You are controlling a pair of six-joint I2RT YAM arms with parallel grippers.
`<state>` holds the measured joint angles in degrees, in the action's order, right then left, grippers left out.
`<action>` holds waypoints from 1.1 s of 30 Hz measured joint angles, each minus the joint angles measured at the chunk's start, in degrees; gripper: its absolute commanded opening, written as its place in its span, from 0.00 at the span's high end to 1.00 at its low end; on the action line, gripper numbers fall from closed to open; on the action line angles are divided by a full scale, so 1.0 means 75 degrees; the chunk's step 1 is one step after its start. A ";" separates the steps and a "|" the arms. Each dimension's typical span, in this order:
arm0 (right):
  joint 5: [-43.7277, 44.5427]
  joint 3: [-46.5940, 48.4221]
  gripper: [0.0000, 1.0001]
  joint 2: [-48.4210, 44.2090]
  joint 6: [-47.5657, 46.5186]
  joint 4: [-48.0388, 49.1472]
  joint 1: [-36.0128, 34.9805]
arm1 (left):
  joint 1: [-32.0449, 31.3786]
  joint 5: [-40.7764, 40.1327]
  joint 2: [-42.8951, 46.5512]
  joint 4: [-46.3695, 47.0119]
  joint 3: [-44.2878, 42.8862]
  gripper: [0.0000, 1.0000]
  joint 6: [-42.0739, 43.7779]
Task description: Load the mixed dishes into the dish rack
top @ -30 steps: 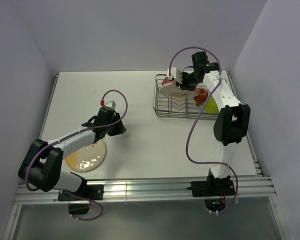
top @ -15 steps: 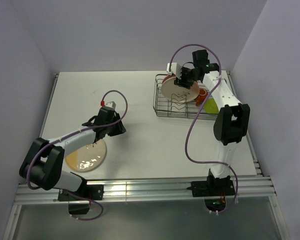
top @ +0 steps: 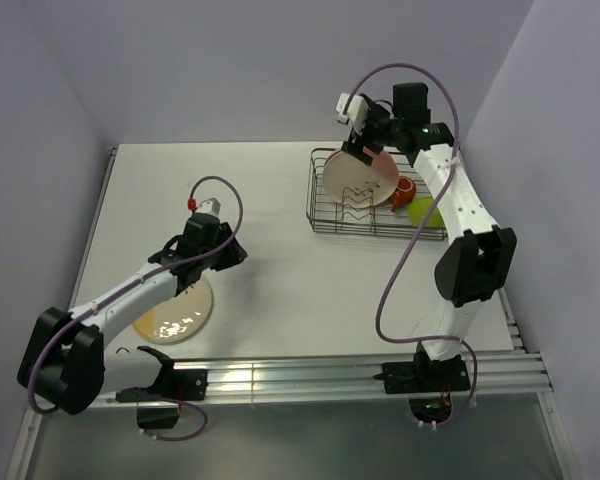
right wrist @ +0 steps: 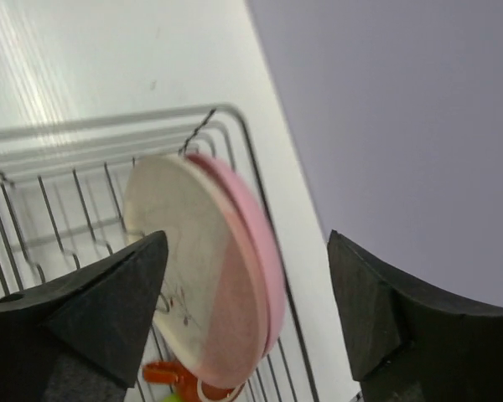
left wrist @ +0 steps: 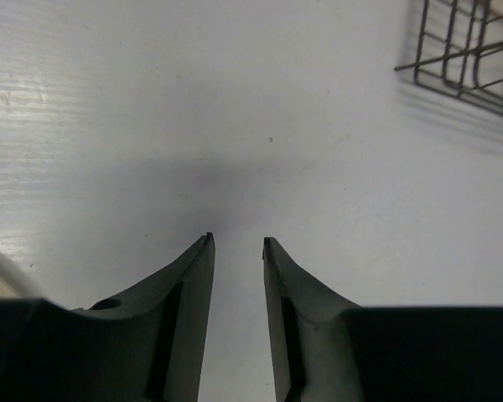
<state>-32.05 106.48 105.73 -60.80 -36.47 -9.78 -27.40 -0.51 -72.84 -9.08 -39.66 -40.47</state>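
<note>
Evidently propped by the wavy dividers, the pink-and-cream plate leaned on edge in the dish rack, apparently against the plain pink plate. The right gripper hung above, wide open and empty. The left gripper, jaws narrowly parted and empty, hovered near the yellow-and-cream plate, presumably the next load.

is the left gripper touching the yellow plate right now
Apart. The left wrist view shows the left gripper with only table at its fingertips; the top view puts it beyond the rim of the yellow plate.
</note>
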 measured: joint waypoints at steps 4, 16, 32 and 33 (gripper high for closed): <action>-0.0361 0.0493 0.09 -0.0475 0.1460 0.0662 -0.0207 | -0.0090 -0.0627 0.0618 -0.0455 -0.0125 0.67 -0.0443; 0.0385 -0.0915 0.09 -0.1221 0.8647 0.3042 -0.1833 | -0.0157 -0.3844 0.2876 -0.3450 -0.0898 0.54 -0.2702; 0.3273 -0.3713 0.07 -0.2282 1.1619 0.2664 -0.6234 | 0.0723 -0.5604 0.2486 -0.5826 -0.2506 0.45 -0.3669; 0.3334 -0.3777 0.07 -0.2215 1.1768 0.2658 -0.6298 | 0.0825 -0.5592 0.2422 -0.5820 -0.2556 0.45 -0.3602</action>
<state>-7.05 78.15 89.12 27.46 -16.53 -57.01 -21.21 -42.46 -54.68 -52.73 -58.83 -67.48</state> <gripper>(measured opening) 0.925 0.543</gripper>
